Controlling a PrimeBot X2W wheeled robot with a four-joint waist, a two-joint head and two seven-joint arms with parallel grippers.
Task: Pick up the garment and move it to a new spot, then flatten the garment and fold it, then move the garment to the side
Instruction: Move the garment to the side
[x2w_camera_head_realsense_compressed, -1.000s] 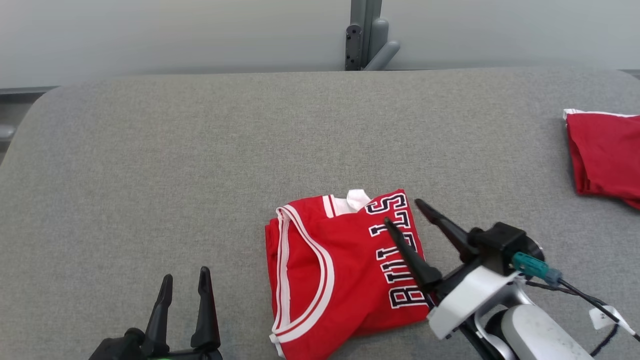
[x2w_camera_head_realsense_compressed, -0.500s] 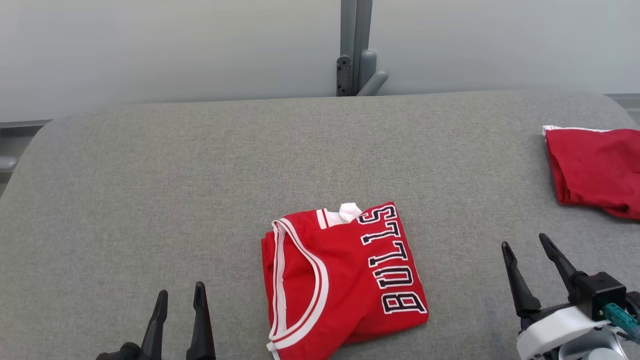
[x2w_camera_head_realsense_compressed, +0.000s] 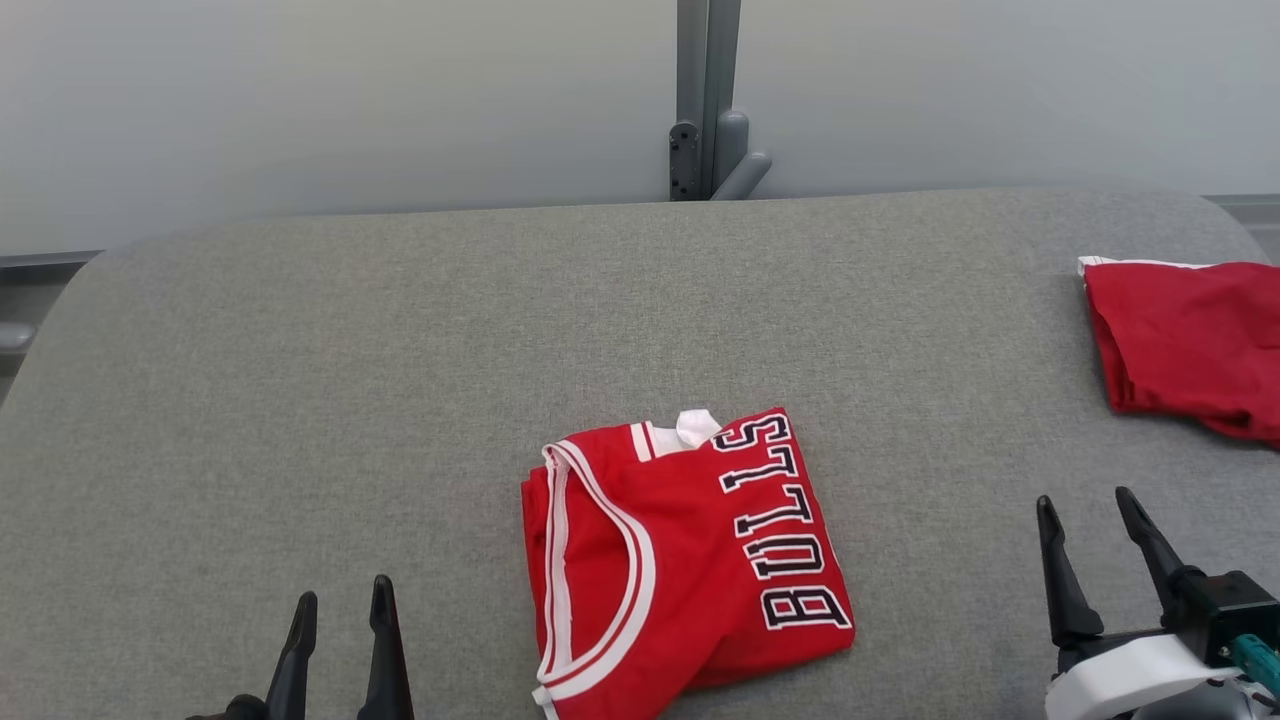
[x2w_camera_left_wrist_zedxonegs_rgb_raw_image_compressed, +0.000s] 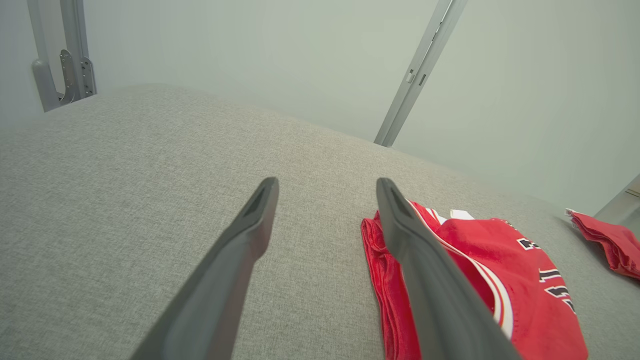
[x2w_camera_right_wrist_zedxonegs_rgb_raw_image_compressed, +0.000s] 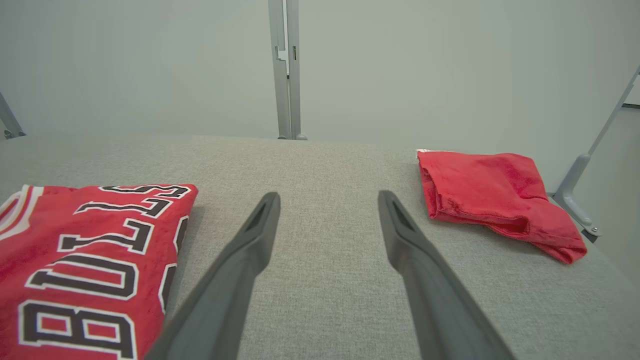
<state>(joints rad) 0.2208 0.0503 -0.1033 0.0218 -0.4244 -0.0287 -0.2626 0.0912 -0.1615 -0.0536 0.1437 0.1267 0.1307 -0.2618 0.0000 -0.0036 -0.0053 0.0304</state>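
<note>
Left gripper and right gripper are hovering empty, jaws spread wide, both clear of the garment. It is lying folded between them on the grey table. Flattening and folding are looking done, only the shift sideways apparently remaining.

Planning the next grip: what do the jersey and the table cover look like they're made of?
The jersey: likely a soft knit fabric, matte red with white trim; it lies in limp folded layers. The table cover: grey woven cloth, matte, with a fine visible weave; perhaps padded, given its rounded corners.
</note>
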